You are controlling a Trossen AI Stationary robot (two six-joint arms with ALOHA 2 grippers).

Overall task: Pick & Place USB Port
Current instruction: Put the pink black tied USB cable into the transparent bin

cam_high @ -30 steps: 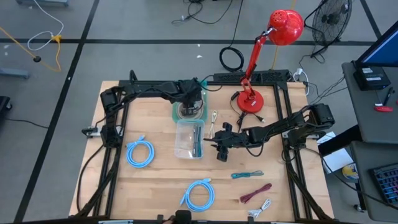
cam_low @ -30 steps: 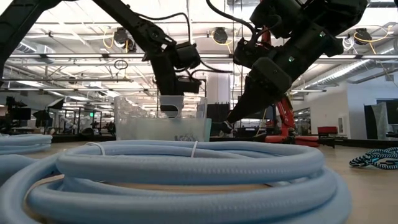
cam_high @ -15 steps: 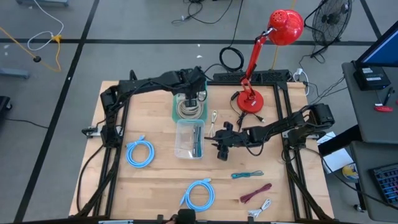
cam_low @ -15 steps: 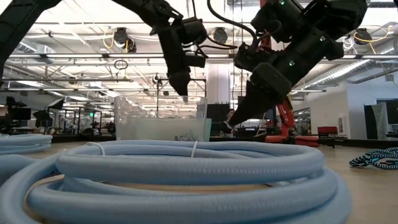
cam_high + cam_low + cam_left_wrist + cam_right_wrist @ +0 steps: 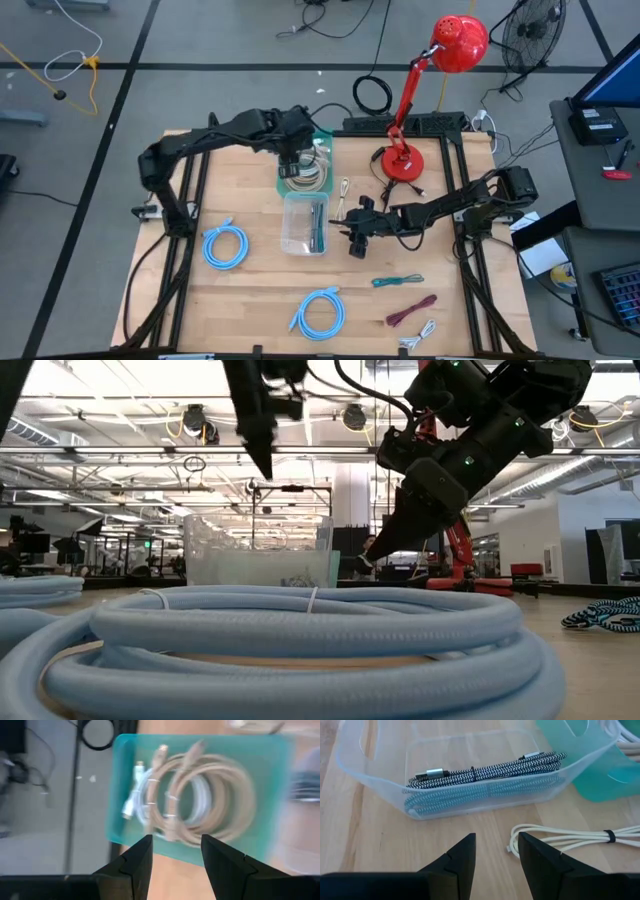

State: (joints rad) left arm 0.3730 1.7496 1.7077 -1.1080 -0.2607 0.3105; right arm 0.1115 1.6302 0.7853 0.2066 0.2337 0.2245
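High view: a red lamp (image 5: 405, 160) stands beside the teal tray (image 5: 322, 140); left hand (image 5: 293, 156) hovers above it, fingers apart, empty; right hand (image 5: 352, 238), likewise apart, beside the clear bin (image 5: 290, 243).

dark jointed arms (image 5: 215, 135), black cabling (both arms)

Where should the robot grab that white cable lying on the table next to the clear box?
Probably at the dark tie cinching the white cable, where its strands are bunched into one narrow bundle. It lies flat on the wooden table, so coming straight down from above with one finger on each side of the bundle looks best. The right tool, open and empty, is already close to it.
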